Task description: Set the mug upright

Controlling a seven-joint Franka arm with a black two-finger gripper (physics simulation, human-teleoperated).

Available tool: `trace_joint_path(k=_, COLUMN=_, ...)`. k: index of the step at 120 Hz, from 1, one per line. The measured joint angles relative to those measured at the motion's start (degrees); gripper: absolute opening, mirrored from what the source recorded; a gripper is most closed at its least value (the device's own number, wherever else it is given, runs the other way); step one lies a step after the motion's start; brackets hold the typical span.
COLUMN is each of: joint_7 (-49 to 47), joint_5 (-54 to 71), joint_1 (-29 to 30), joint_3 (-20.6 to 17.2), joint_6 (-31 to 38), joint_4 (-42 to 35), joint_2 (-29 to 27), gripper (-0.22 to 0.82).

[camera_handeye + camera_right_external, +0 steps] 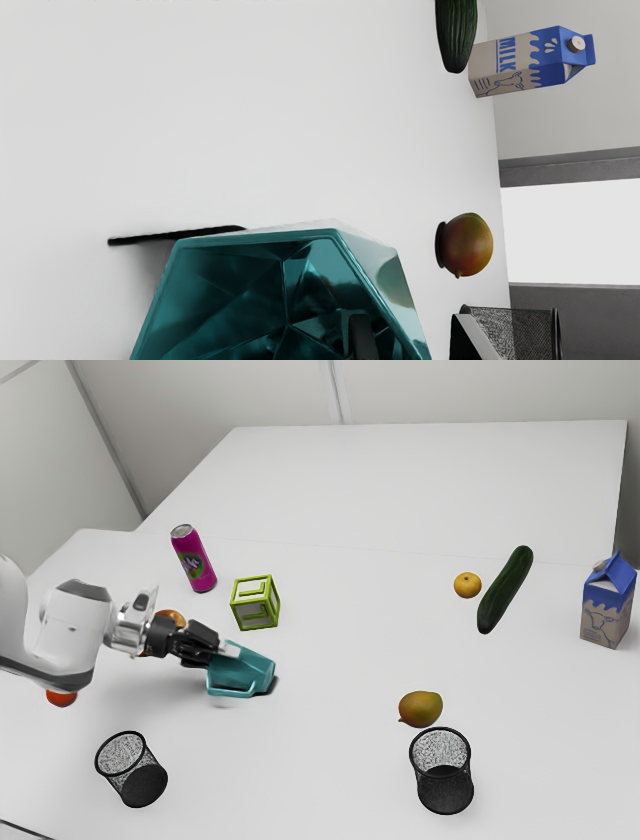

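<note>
Shiny teal, faceted mug (pixel 246 672) is on its side, left of centre in the exterior view.
The black gripper (pixel 226 651) is at its mouth; how far open, or whether it has hold of the mug, I cannot tell. Better to make the grip sure, then turn slowly, low, until base faces down. White smooth table (pixel 310 760) could let it slide; pale wall (pixel 480 390) stands behind.

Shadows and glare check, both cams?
Exterior view: table lit evenly in pale white, soft gray shading near the mug, no harsh glare there. Wrist view: glossy mug interior with mirror-like teal highlights; near-black streak on the table beside it, likely shadow; dark patch beside the mango; bright white area beyond the table.
</note>
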Motion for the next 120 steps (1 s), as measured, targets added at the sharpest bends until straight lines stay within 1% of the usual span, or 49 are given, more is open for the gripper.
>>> trace_joint_path(k=8, joint_7=0.59, joint_5=-0.08, joint_1=0.17, joint_3=0.02, joint_6=0.13, joint_4=-0.05, joint_2=0.00, gripper=-0.03)
trace_joint_path(k=16, joint_7=1.10, joint_5=-0.13, joint_1=0.23, joint_3=0.02, joint_6=0.23, joint_4=-0.06, joint_2=-0.02, gripper=-0.08)
trace_joint_path(k=30, joint_7=1.84, joint_5=-0.14, joint_1=0.21, joint_3=-0.13, joint_6=0.39, joint_4=0.23, joint_2=-0.27, gripper=-0.12)
trace_joint_path(k=40, joint_7=2.25, joint_5=0.08, joint_1=-0.03, joint_3=-0.80, joint_6=0.47, joint_4=0.68, joint_2=-1.50, gripper=-0.14)
trace_joint_path(k=56, joint_7=2.41, joint_5=1.71, joint_1=-0.57, joint_3=-4.95, joint_6=1.16, joint_4=3.39, joint_2=-4.29, gripper=-0.16)
trace_joint_path(k=62, joint_7=1.78, joint_5=7.38, joint_1=-1.00, joint_3=-6.63, joint_6=2.28, joint_4=5.76, joint_2=-5.59, gripper=-0.16)
trace_joint_path(k=68, joint_7=0.68, joint_5=15.85, joint_1=-2.02, joint_3=-7.66, joint_6=3.95, joint_4=8.41, joint_2=-6.48, gripper=-0.17)
trace_joint_path(k=76, joint_7=-1.38, joint_5=26.11, joint_1=-3.44, joint_3=-8.75, joint_6=7.40, joint_4=9.85, joint_2=-7.20, gripper=-0.17)
trace_joint_path(k=86, joint_7=-6.33, joint_5=40.98, joint_1=-5.05, joint_3=-10.83, joint_6=11.03, joint_4=11.03, joint_2=-8.16, gripper=-0.17)
trace_joint_path(k=95, joint_7=-11.69, joint_5=51.38, joint_1=-7.90, joint_3=-11.50, joint_6=13.54, joint_4=11.37, joint_2=-8.50, gripper=-0.18)
trace_joint_path(k=109, joint_7=-20.36, joint_5=61.22, joint_1=-11.67, joint_3=-11.70, joint_6=17.05, joint_4=11.06, joint_2=-8.24, gripper=-0.18)
trace_joint_path(k=120, joint_7=-26.96, joint_5=65.07, joint_1=-12.33, joint_3=-11.76, joint_6=19.52, joint_4=9.55, joint_2=-8.06, gripper=-0.18)
